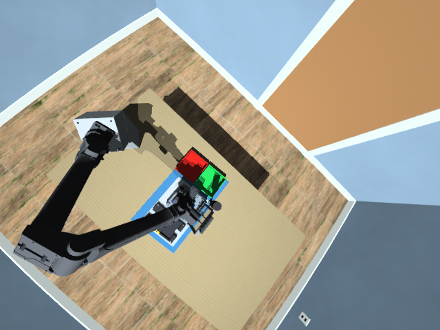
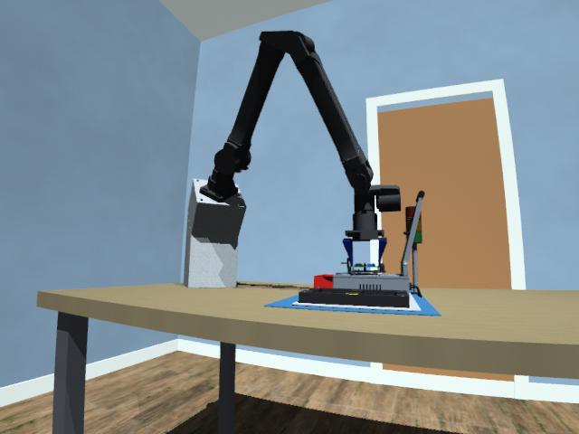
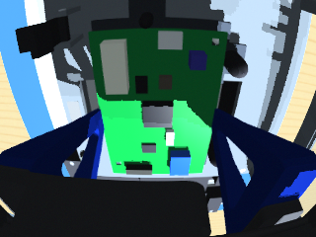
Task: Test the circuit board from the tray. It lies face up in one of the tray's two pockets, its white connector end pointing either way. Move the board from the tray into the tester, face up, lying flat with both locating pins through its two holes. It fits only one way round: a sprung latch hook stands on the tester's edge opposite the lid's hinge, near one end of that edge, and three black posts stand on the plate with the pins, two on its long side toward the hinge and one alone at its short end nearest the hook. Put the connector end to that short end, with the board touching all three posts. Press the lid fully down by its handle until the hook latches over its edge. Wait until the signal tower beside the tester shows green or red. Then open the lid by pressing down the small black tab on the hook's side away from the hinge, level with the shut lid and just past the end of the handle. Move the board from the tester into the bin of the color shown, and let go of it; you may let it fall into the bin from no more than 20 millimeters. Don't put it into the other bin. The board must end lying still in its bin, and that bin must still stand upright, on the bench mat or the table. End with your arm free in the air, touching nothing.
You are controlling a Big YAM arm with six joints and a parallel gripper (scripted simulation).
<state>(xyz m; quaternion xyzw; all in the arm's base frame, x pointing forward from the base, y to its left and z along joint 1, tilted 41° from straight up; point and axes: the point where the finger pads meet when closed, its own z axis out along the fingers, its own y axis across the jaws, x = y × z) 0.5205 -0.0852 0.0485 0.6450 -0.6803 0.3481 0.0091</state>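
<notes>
My gripper [image 3: 157, 117] is shut on the green circuit board [image 3: 158, 106], with its blue fingers on the board's two long edges. It holds the board face up and level over the grey tester [image 2: 371, 281], at or just above the plate; I cannot tell whether they touch. In the side view the gripper [image 2: 365, 261] points straight down onto the tester's top. The tester's lid [image 2: 410, 238] stands open, nearly upright. Black posts [image 3: 233, 66] show beside the board. The signal tower [image 2: 413, 224] stands behind the lid with no lamp clearly lit.
The black tray [image 2: 354, 297] lies in front of the tester on the blue mat [image 1: 170, 245]. The red bin [image 1: 192, 164] and the green bin [image 1: 210, 180] stand side by side just beyond the tester. The arm's grey base block [image 2: 213, 238] stands at the table's far left.
</notes>
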